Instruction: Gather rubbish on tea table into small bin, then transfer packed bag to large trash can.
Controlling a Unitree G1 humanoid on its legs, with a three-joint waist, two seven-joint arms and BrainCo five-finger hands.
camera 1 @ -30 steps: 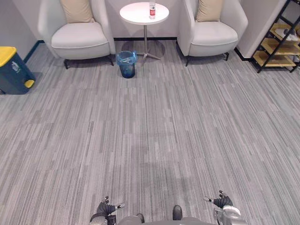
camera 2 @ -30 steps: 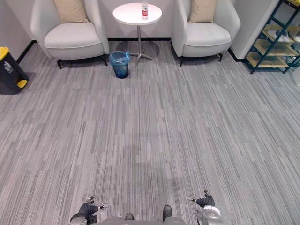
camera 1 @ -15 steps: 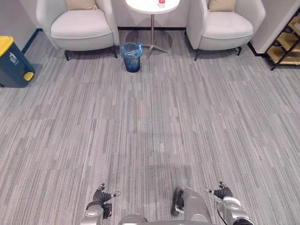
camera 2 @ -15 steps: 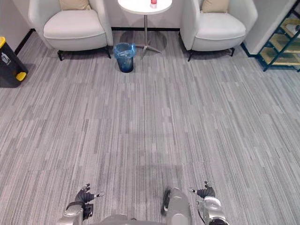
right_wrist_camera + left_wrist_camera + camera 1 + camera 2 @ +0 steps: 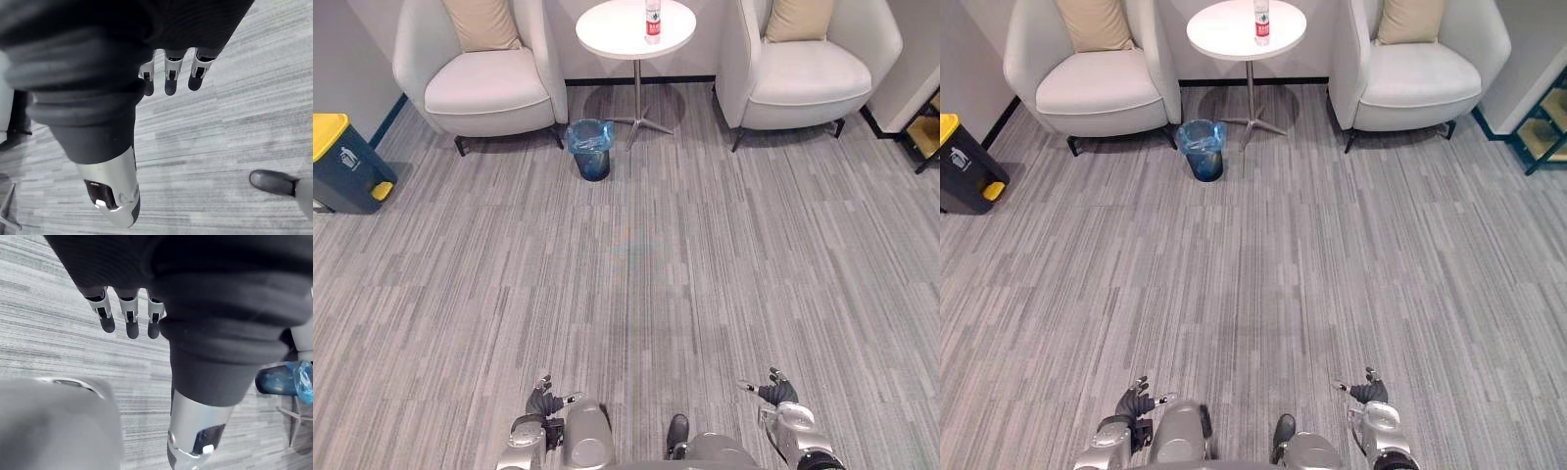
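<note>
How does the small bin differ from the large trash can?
The small bin is round, open-topped and lined with a blue bag; the large trash can is boxy and dark, with a yellow lid shut. The small bin stands beside the tea table's foot; the large trash can stands apart at the room's left edge. Both stand upright on the carpet.

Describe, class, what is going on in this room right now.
The robot stands on the carpet, well back from the round white table. Its left hand and right hand hang low, open and empty. A bottle stands on the table; the small blue-lined bin sits on the carpet beside its foot, and the yellow-lidded trash can stands far left. Nothing has been gathered yet.
</note>
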